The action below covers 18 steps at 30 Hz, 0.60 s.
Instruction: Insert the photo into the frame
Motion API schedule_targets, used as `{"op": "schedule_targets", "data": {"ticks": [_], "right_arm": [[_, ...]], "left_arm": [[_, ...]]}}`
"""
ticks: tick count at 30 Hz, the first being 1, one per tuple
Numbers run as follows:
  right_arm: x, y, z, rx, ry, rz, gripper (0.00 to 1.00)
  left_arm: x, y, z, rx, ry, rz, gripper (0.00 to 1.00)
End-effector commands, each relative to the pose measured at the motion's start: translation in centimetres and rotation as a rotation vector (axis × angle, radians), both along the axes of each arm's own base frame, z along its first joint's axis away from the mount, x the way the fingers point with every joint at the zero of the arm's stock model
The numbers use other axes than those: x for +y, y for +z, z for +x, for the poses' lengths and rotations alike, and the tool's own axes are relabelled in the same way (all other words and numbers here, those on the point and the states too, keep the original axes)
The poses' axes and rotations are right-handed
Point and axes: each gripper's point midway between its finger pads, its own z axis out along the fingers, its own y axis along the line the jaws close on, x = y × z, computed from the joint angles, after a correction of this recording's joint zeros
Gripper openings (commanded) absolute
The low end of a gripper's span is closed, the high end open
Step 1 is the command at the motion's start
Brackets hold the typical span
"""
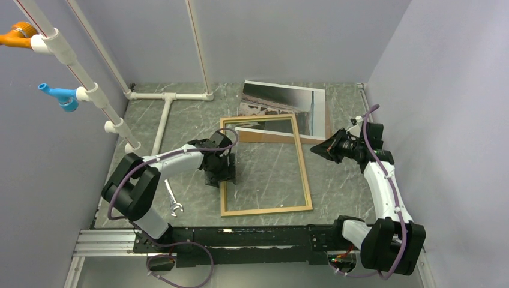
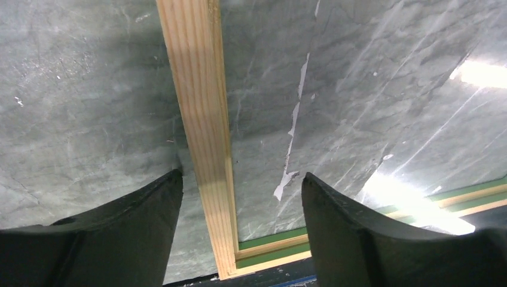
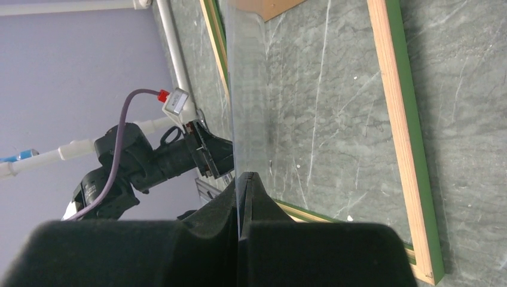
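The frame [image 1: 303,168] lies flat mid-table, tan wood up, green on its outer sides [image 3: 397,119]. My left gripper [image 1: 219,174] stands open over the frame's left rail [image 2: 203,119], one finger on each side of it [image 2: 242,176], not touching. My right gripper [image 1: 317,150] is shut on the edge of a clear pane [image 3: 245,89], held tilted up over the frame's far part [image 1: 270,127]. The photo [image 1: 282,99], grey sky over a brown landscape, rests picture side up behind the frame. A brown backing board [image 1: 273,137] lies under the photo's near edge.
A metal wrench [image 1: 173,201] lies left of the frame near the left arm. White pipes [image 1: 162,120] run across the far left of the table and up the wall, carrying a blue fitting [image 1: 60,96] and an orange one [image 1: 18,33]. Grey walls close in both sides.
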Motion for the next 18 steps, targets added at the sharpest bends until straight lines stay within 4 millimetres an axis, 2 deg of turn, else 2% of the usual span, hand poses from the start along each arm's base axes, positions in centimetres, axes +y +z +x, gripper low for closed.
{"op": "schedule_targets", "data": {"ticks": [1, 5, 11, 18], "right_arm": [[0.1, 1.0, 0.1, -0.047, -0.002, 0.013, 0.00], [0.1, 0.7, -0.2, -0.047, 0.006, 0.007, 0.00], [0.3, 0.4, -0.4, -0.044, 0.043, -0.001, 0.00], [0.2, 2.4, 0.1, -0.104, 0.095, -0.036, 0.00]], "left_arm": [[-1.0, 2.5, 1.2, -0.070, 0.016, -0.047, 0.80], [-0.4, 3.0, 1.2, -0.090, 0.015, -0.024, 0.90], [0.0, 3.1, 0.5, -0.096, -0.017, -0.026, 0.92], [-0.5, 2.7, 0.4, -0.089, -0.073, -0.055, 0.90]]}}
